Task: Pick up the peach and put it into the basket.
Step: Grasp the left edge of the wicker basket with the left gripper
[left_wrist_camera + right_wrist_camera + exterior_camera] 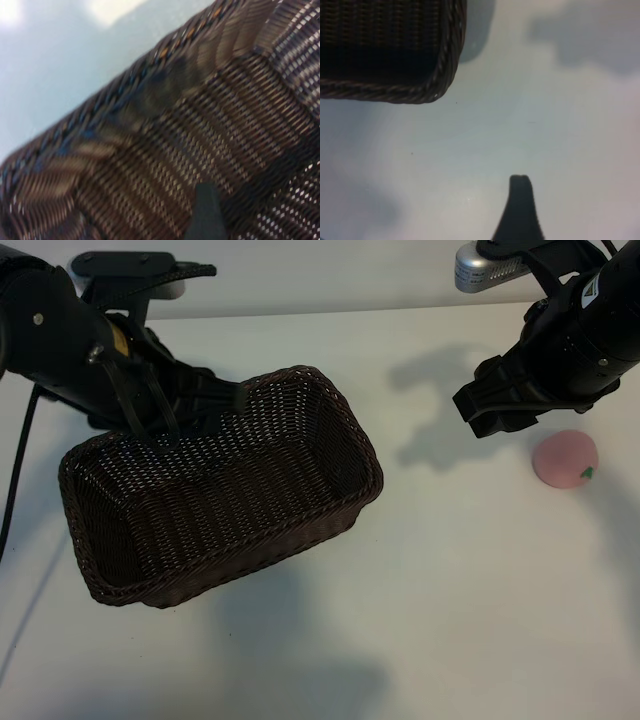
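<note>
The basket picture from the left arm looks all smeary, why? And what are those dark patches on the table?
Left wrist view: the arm is moving, so the basket's weave blurs. Exterior view: the dark patches on the table are shadows of the arms and basket.

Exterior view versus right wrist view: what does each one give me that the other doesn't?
Only the exterior view shows the peach, the right gripper open above the table beside it, and the left gripper at the basket's far rim. Only the right wrist view shows one fingertip over bare table. Both show the basket, empty.
</note>
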You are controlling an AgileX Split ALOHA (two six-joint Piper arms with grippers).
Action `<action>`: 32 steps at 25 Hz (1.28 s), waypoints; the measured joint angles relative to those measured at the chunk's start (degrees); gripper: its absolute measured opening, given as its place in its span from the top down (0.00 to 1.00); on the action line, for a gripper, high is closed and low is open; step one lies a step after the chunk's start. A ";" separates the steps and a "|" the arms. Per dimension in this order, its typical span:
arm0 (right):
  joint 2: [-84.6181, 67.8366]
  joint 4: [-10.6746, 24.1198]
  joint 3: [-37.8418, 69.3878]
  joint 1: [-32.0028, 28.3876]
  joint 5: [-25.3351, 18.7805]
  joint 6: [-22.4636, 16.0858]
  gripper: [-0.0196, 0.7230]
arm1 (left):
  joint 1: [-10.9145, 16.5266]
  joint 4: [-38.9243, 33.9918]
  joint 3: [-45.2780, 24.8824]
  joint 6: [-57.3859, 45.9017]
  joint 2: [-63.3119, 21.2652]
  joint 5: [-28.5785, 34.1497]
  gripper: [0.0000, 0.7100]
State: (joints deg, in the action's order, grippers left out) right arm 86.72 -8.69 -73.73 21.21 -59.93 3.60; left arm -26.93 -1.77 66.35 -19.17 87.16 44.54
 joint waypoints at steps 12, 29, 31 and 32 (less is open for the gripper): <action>0.00 0.00 0.00 0.00 0.23 0.00 0.21 | 0.00 -17.50 -12.06 -28.86 -15.46 7.19 0.22; 0.00 0.00 0.00 0.00 0.23 1.21 0.21 | 13.39 -9.24 -22.84 -29.58 -16.08 -1.61 0.22; 0.00 0.00 0.00 0.00 0.23 1.27 0.21 | 14.06 -6.89 -22.96 -26.90 -13.05 -3.06 0.22; 0.00 0.00 0.00 0.00 0.23 1.27 0.21 | 14.13 -5.94 -22.96 -26.04 -11.89 -4.03 0.22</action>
State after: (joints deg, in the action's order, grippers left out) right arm 86.72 -8.69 -73.73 21.21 -59.70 4.87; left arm -12.80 -7.71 43.38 -45.22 75.27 40.52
